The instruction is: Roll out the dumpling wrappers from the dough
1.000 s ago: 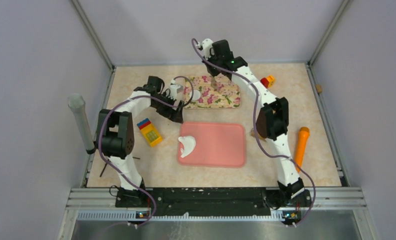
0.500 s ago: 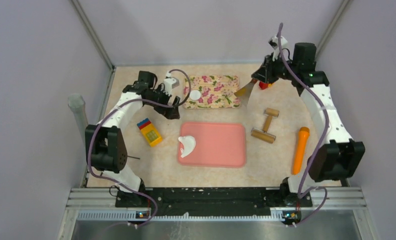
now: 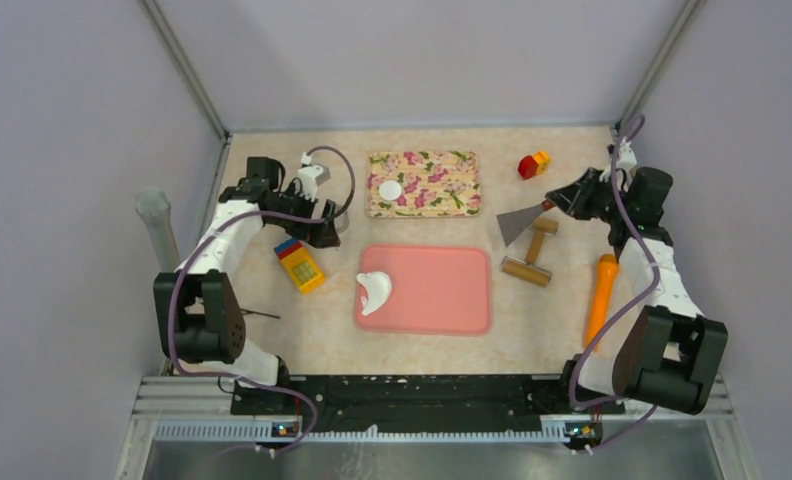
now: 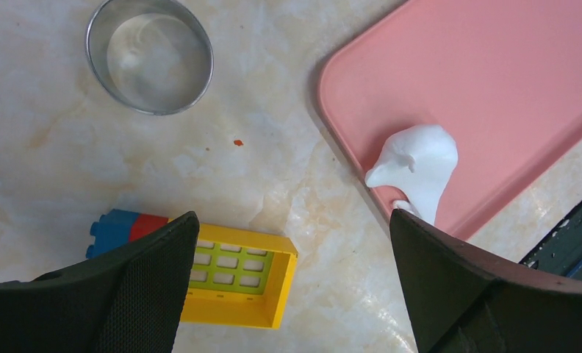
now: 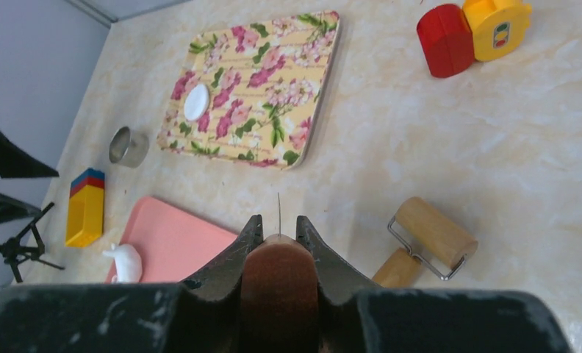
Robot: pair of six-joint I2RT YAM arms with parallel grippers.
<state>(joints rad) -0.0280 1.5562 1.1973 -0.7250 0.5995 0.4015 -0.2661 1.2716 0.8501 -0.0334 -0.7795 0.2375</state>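
Where the pink mat (image 3: 442, 290) fills the centre of the overhead frame, the dough (image 3: 374, 292) lies on it as a small irregular white lump at its left edge. One dumpling wrapper (image 3: 390, 189), a neat white disc, rests on the floral tray (image 3: 437, 190) at upper centre. The left gripper (image 3: 324, 230), at upper left, stands with jaws wide apart and holds nothing. Its wrist view shows the metal ring cutter (image 4: 150, 55) on the table at upper left. The right gripper (image 3: 570, 203), at the right of the frame, is clamped on the wooden handle of what appears to be a flat scraper (image 3: 517, 225), whose blade is beside the rolling pin (image 3: 530, 255).
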